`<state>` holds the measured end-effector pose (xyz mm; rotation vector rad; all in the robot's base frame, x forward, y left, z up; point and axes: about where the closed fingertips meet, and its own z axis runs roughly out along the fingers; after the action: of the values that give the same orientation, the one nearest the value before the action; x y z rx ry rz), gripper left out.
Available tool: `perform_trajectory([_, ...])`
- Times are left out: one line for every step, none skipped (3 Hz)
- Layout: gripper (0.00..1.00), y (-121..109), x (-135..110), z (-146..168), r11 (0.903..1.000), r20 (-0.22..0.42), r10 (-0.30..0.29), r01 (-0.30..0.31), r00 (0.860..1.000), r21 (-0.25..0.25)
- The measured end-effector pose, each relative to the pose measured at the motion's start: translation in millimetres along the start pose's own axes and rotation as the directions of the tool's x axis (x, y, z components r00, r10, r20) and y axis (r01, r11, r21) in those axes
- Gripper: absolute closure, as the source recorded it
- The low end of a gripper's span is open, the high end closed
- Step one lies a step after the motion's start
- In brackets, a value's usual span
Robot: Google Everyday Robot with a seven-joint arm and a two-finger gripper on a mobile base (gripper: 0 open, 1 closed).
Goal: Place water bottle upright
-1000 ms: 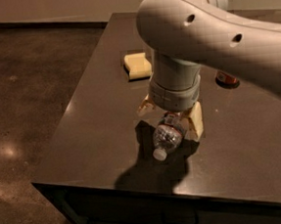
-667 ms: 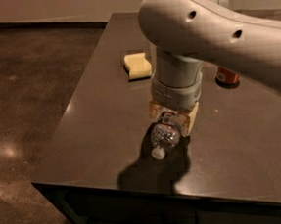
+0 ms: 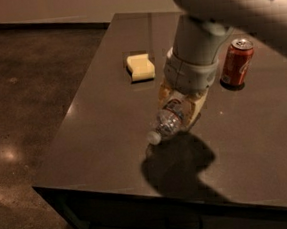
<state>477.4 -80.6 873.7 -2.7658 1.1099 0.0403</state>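
Note:
The water bottle (image 3: 168,121) is clear ribbed plastic with a white cap. It hangs tilted above the dark table (image 3: 100,140), cap pointing down and to the left. My gripper (image 3: 181,103) is shut on the bottle's upper body, with a tan finger on each side. The grey arm comes down from the upper right. The bottle's shadow lies on the table just below it.
A red-orange soda can (image 3: 237,62) stands upright at the right, behind the arm. A yellow sponge (image 3: 141,67) lies at the back left of the gripper. The table's front edge runs close below and its left edge drops to a brown floor (image 3: 26,96).
The bottle has been lifted off the table in the gripper and now hangs tilted in the air. The arm has risen and the soda can is now in full view.

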Motion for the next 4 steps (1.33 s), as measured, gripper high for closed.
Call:
perform_trajectory([1.00, -10.1, -9.3, -28.5, 0.9905, 0.192, 0.115, -0.127, 0.975, 0.052])
perform_trajectory([1.00, -18.5, -19.1, -48.3, 0.9572, 0.379, 0.238, -0.282, 0.895, 0.065])
perform_trajectory([1.00, -22.2, -29.4, -67.7, 0.8950, 0.542, 0.350, -0.444, 0.764, 0.046])
perform_trajectory([1.00, -18.6, -40.8, -82.6, 0.8162, 0.657, 0.420, -0.577, 0.626, 0.028])
